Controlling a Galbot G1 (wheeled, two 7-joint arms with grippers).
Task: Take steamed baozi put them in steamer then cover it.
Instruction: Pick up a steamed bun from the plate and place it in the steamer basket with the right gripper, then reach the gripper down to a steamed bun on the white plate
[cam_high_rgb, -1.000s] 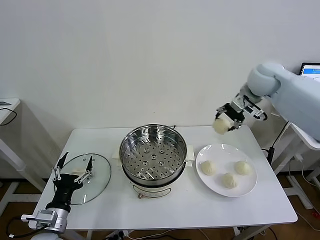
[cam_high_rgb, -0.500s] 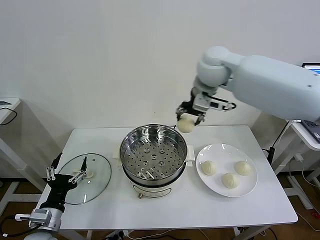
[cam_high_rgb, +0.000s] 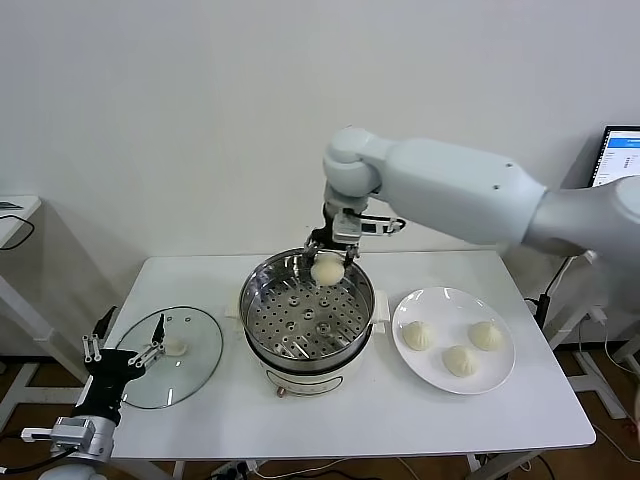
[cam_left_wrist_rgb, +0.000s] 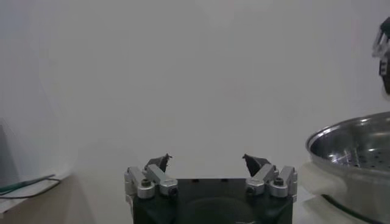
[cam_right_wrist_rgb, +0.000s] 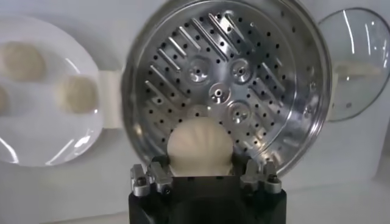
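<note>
My right gripper (cam_high_rgb: 328, 262) is shut on a creamy pleated baozi (cam_high_rgb: 327, 269) and holds it above the far rim of the steel steamer (cam_high_rgb: 262, 290). In the right wrist view the held baozi (cam_right_wrist_rgb: 200, 146) sits between the jaws over the steamer's perforated floor (cam_right_wrist_rgb: 244, 97), which holds no buns. Three more baozi (cam_high_rgb: 417, 335) (cam_high_rgb: 486, 335) (cam_high_rgb: 459, 360) lie on the white plate (cam_high_rgb: 495, 375) right of the steamer. My left gripper (cam_high_rgb: 125, 348) is open and empty at the table's left edge, next to the glass lid (cam_high_rgb: 195, 365).
The steamer rests on a cream pot base (cam_high_rgb: 300, 382) at the table's middle. The lid's white handle (cam_high_rgb: 175, 347) points up. A monitor (cam_high_rgb: 618, 155) stands at the far right, and a side table (cam_high_rgb: 15, 215) at the far left.
My right arm has swung left from above the plate to over the steamer's far rim, carrying the baozi. The left gripper has drifted slightly left and down.
</note>
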